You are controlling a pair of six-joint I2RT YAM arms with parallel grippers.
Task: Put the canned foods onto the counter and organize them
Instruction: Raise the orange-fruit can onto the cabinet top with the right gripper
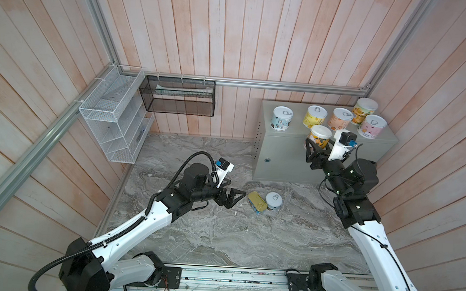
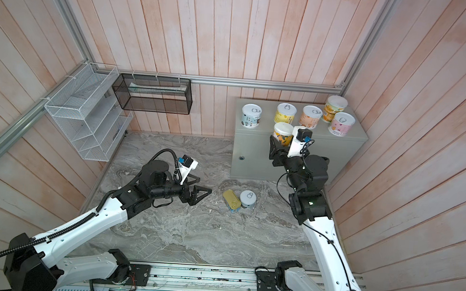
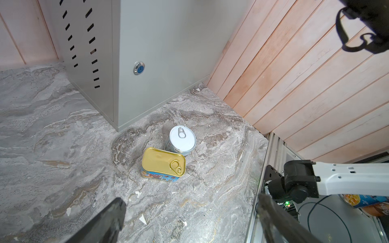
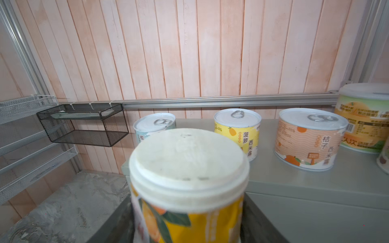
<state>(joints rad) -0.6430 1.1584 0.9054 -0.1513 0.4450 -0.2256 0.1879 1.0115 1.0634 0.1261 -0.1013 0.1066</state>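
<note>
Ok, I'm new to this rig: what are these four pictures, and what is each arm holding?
Two robot arms with two-finger grippers. Two pictures look down from overhead, nearly alike; two come from a camera on each wrist. The right gripper is shut on a yellow orange-print can with a white lid, at the front edge of the grey-green cabinet, where five more cans stand. The left gripper is open and empty, facing a gold-topped rectangular tin and a round white-topped can on the marbled slab.

The left arm [image 1: 140, 224] and right arm [image 1: 374, 248] wear white shells, black joints, ribbed black cable [image 1: 198, 153] and a black left gripper [image 1: 238, 187].
</note>
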